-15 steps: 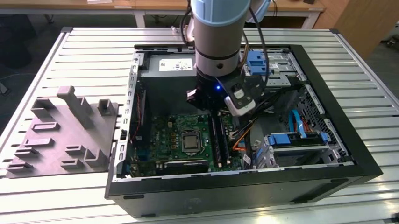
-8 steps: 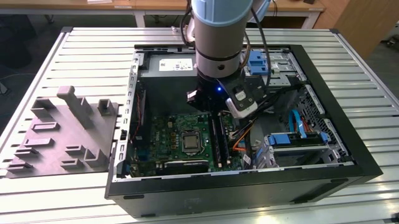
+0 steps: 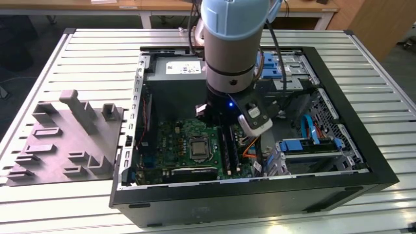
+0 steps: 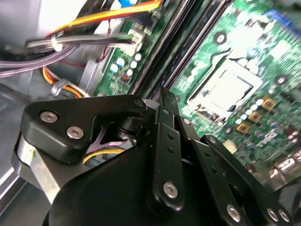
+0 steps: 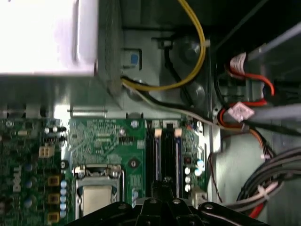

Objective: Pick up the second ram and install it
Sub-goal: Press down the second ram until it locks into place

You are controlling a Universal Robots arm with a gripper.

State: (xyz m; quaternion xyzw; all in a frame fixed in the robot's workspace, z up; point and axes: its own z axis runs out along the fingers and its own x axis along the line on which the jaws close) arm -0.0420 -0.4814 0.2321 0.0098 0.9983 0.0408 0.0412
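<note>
The arm (image 3: 231, 34) is seen reaching down into the open case (image 3: 260, 197), which is laid on a slatted table (image 3: 370, 78). In the exterior view, a grey tray (image 3: 62, 146) is set just beside the case, at its 9 o'clock.

The gripper (image 4: 167, 96) is held over the green board (image 4: 263, 61). In the exterior view it is placed at about 2 o'clock of the socket (image 3: 197, 146), close above the slots (image 3: 225, 146).

In the second wrist view the fingertips (image 4: 162, 101) are seen drawn together. Whether anything thin is pinched between them cannot be told.

The ram (image 5: 168, 153) is taken to be the dark strip lying along the slots. In the first wrist view the gripper's tip is seen partway along it. Whether it is fully seated cannot be told.

A yellow cable (image 5: 200, 52) is looped against the metal wall beyond the board's edge.
</note>
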